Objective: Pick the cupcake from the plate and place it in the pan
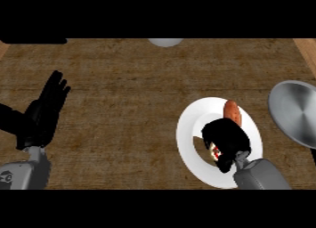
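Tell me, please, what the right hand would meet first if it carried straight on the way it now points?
Probably the cupcake: the right hand is curled over the white plate, pointing up the view, and the cupcake shows just past its fingers. Whether they already touch it is hidden.

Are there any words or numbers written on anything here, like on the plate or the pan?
None can be read. The white plate, the silver pan and the wooden counter are plain. A small round mark on the left forearm is too small to read.
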Tool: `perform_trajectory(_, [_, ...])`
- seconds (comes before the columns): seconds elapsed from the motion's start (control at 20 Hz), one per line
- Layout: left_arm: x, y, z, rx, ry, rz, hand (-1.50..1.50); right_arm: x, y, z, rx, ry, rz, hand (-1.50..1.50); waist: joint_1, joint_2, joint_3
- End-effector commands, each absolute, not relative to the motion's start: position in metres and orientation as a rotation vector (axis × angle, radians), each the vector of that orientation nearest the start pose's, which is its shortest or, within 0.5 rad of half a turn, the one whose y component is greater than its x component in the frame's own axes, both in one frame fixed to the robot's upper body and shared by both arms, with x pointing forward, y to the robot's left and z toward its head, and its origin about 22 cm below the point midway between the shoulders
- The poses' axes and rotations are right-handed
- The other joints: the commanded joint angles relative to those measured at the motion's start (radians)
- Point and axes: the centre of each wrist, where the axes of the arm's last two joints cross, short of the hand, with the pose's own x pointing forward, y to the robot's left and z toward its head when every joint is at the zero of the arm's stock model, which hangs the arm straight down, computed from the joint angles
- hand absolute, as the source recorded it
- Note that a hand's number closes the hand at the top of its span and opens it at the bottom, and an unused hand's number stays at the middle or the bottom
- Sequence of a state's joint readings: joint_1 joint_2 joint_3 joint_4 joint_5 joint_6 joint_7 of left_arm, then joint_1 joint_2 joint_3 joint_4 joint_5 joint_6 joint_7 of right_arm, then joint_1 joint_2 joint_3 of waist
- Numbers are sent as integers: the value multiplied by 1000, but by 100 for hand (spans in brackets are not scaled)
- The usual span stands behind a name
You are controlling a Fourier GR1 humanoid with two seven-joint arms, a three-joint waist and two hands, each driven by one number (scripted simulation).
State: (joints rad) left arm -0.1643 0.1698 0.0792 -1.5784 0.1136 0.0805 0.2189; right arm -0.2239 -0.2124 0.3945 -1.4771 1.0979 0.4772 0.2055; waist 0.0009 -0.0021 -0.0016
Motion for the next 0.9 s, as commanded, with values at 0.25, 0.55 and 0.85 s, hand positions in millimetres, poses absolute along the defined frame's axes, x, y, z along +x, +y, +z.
perform_trajectory(0.25, [269, 284, 70, 99, -1523, 52, 0, 264, -172, 57, -867, -1051, 1264, 150, -5, -2, 1])
perform_trajectory(0.55, [283, 270, 69, 107, -1512, 58, 0, 247, -150, 111, -1192, -1176, 1090, 150, -20, -4, 0])
perform_trajectory(0.85, [271, 274, 57, 105, -1505, 45, 0, 217, -147, 174, -1415, -1319, 948, 150, -12, -4, 1])
